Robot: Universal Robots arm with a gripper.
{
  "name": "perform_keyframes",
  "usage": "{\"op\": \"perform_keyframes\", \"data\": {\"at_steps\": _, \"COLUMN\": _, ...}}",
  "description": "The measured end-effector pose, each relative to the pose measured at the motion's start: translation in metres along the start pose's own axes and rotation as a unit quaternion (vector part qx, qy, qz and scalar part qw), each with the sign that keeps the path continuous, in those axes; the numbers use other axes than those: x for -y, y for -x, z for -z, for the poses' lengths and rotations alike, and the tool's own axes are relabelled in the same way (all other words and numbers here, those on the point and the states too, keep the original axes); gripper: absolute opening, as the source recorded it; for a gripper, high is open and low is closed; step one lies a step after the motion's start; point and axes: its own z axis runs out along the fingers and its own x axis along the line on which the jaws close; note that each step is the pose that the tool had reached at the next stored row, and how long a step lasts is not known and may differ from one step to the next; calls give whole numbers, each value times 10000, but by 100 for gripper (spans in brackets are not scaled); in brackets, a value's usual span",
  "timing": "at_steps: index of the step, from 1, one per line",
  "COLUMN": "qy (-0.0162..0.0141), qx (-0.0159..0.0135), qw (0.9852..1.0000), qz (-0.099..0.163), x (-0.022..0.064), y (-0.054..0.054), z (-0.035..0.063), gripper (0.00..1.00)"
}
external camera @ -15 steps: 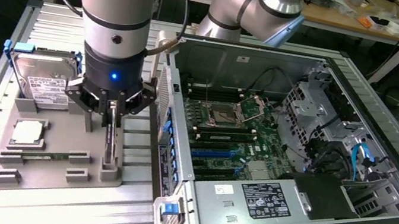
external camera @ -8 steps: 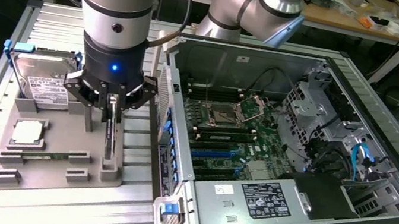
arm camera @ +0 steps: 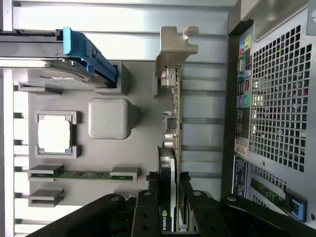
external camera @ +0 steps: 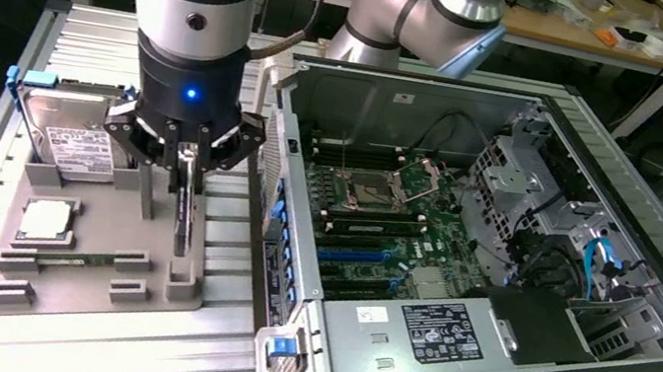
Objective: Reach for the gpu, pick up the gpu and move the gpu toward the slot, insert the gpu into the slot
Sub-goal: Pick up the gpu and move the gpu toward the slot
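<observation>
Above the gray tray [external camera: 117,237] beside the open computer case [external camera: 372,103], the gpu [arm camera: 171,123] hangs on edge. It is dark, with a silvery metal end and a small NVIDIA mark. The gripper [arm camera: 168,200] pinches its top edge from both sides.

Bright even light, soft shadows, glare on alu table [arm camera: 19,101]

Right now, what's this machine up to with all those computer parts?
A robot arm's gripper is down over the gpu, which hangs on edge above a grey holder tray beside an open computer case. Its fingers are closed on the card's upper end from both sides. The card is lifted out of its tray holder, not yet carried to the case.
</observation>
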Motion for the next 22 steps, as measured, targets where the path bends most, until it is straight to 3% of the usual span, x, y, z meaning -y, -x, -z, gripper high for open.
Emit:
{"op": "perform_keyframes", "data": {"at_steps": 5, "qy": 1, "qx": 2, "qw": 10000, "qz": 0, "x": -2, "y": 0, "z": 124, "gripper": 27}}
{"op": "perform_keyframes", "data": {"at_steps": 7, "qy": 0, "qx": 2, "qw": 10000, "qz": 0, "x": -4, "y": -1, "z": 193, "gripper": 27}}
{"op": "perform_keyframes", "data": {"at_steps": 10, "qy": 0, "qx": 4, "qw": 10000, "qz": 0, "x": -7, "y": -2, "z": 378, "gripper": 27}}
{"op": "perform_keyframes", "data": {"at_steps": 22, "qy": 0, "qx": 10, "qw": 10000, "qz": 0, "x": -14, "y": -3, "z": 744, "gripper": 27}}
